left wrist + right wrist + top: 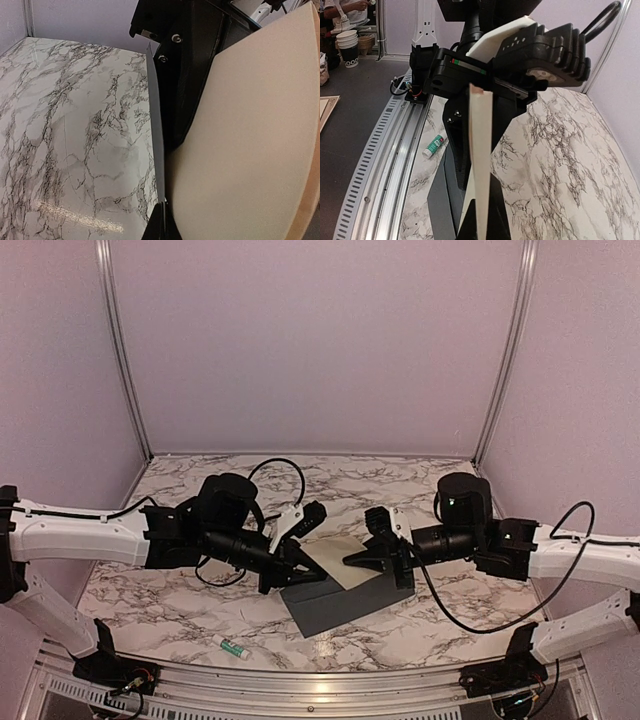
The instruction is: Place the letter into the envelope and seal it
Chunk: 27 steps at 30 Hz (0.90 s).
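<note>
The dark grey envelope (pixel 340 605) is held up over the table's front centre. My left gripper (pixel 291 574) is shut on the envelope's thin grey edge (pixel 156 127), which rises from its jaws in the left wrist view. The cream letter (pixel 336 558) stands tilted over the envelope's far side, its lower edge at the envelope's opening. My right gripper (pixel 357 560) is shut on the letter, seen edge-on (pixel 481 165) in the right wrist view, with the envelope (pixel 436 200) below left. The letter's face (pixel 250 150) fills the right of the left wrist view.
A small white-and-green tube (pixel 231 646) lies near the table's front edge, left of the envelope, and also shows in the right wrist view (pixel 434 145). The marble table (pixel 180 590) has an aluminium rail (pixel 300 685) along the front. The two grippers are close together.
</note>
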Each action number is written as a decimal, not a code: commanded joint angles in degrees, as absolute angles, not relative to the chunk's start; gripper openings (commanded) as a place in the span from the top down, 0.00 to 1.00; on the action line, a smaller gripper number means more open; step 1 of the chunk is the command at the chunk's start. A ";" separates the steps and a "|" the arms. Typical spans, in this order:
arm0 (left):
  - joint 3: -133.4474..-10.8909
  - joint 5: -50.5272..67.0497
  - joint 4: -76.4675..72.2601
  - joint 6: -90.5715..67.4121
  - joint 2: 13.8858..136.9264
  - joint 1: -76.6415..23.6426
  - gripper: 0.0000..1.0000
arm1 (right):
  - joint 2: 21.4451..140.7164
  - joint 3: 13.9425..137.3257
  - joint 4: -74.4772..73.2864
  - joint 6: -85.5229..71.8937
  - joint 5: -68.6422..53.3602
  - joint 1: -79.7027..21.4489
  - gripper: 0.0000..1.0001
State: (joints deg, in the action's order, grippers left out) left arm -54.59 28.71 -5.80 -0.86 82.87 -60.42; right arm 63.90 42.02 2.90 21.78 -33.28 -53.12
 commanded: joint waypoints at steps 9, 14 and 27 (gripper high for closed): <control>-57.19 29.62 -3.08 1.40 84.60 -61.08 1.00 | 68.33 48.45 -8.51 28.61 -35.59 -53.53 1.00; -57.13 30.35 -2.09 1.56 83.51 -61.08 1.00 | 68.69 47.59 -8.88 28.68 -32.52 -53.52 1.00; -55.70 25.64 2.64 0.63 79.99 -61.08 1.00 | 65.60 48.24 -11.87 27.23 -25.42 -53.53 1.00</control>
State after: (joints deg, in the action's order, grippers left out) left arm -55.46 26.17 0.75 0.45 82.98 -60.71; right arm 67.79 46.37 -10.52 27.66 -28.91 -53.15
